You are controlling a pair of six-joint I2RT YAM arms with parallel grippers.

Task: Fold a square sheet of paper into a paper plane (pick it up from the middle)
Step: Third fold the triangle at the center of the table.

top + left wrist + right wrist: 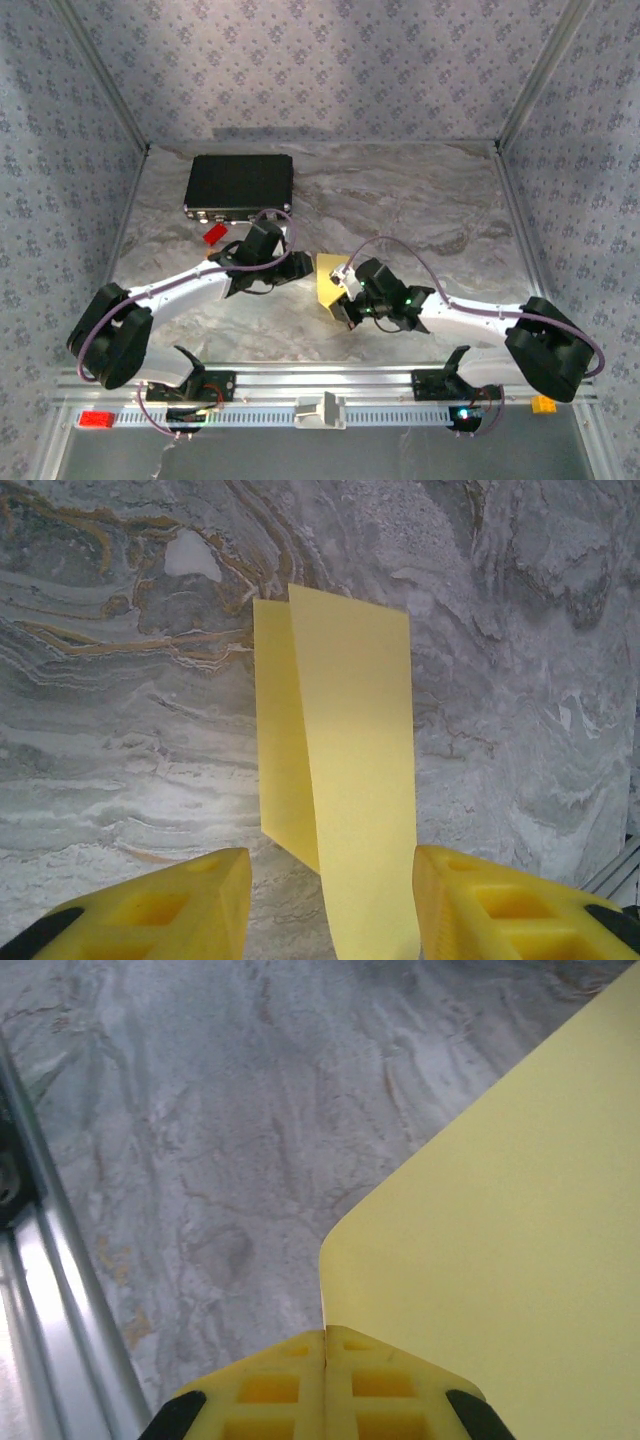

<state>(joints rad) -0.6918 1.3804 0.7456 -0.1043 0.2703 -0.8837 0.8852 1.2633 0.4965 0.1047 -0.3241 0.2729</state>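
**A:** Where's the paper, and who has it?

**B:** I've got the square sheet of paper point(331, 282) mid-desk, between my two arms and well apart from the black case point(239, 184). It's bent into two panels along a crease and seems to stand up off the desk point(420, 210). The right jaws are pressed tight together, and the sheet's creased edge runs straight into their seam. I read that as a pinch on the paper. The left jaws stand apart, one finger either side of the sheet's near end, clamping nothing. I can't tell whether the right-hand finger point(500, 905) touches the edge.

**A:** How will it handle?

**B:** It should be nearly weightless, thin and floppy. It will likely sag from a single pinch, slide between smooth pads and take a stray crease if squeezed crooked.

**A:** So where do you take hold?

**B:** I'd close the left jaws beside the crease, where two layers stiffen it, not on a loose corner.
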